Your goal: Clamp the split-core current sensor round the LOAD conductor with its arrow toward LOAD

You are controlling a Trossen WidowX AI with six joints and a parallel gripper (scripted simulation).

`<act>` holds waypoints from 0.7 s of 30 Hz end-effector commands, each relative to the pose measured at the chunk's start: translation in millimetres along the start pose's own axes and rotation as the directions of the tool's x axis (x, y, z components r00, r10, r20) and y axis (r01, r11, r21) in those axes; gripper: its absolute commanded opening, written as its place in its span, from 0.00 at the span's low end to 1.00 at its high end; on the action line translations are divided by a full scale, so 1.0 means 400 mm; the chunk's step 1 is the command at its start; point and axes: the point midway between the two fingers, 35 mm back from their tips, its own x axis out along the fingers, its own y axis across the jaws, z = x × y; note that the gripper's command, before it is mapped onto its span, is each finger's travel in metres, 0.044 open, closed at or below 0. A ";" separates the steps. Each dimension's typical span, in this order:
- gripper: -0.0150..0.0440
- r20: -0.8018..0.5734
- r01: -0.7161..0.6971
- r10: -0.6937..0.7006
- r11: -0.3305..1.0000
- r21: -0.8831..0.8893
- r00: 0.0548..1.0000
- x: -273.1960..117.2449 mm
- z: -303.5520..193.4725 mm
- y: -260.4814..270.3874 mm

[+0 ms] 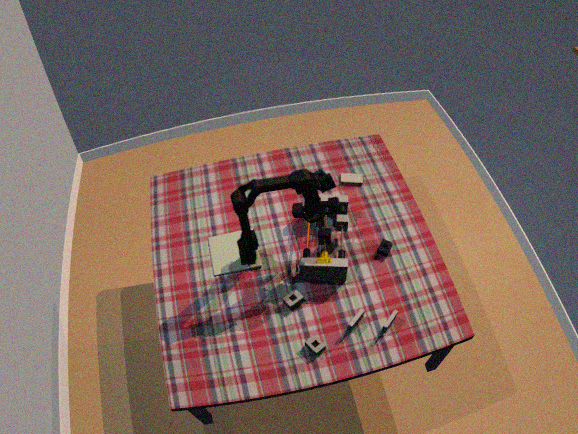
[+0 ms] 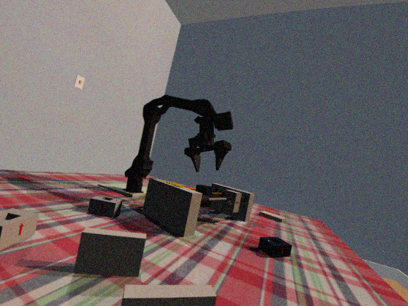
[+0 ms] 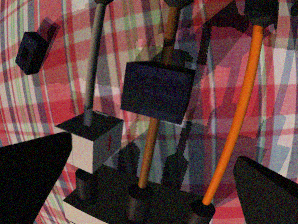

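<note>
Dark Block on the Middle Rod, Gripper Wide Open

The gripper [image 3: 154,155] stood open, a black finger reaching in from each side of the frame. Between them a dark blue block [image 3: 158,92] sat around a brown rod [image 3: 148,160]. To its left, a pale block with a dark top [image 3: 89,150] sat on a grey rod [image 3: 95,65], a red mark on one face. An orange rod [image 3: 239,112] curved down on the right. A small dark block [image 3: 30,53] lay apart on the plaid cloth [image 3: 112,45], upper left.
</note>
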 end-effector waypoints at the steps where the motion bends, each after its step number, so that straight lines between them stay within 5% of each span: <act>1: 1.00 -0.042 0.014 -0.020 0.990 -0.143 0.999 0.006 0.034 -0.010; 12: 1.00 -0.286 -0.217 -0.011 0.622 -0.752 0.958 0.008 0.164 -0.065; 21: 1.00 -0.419 -0.426 0.085 0.261 -0.866 0.904 -0.006 0.227 -0.099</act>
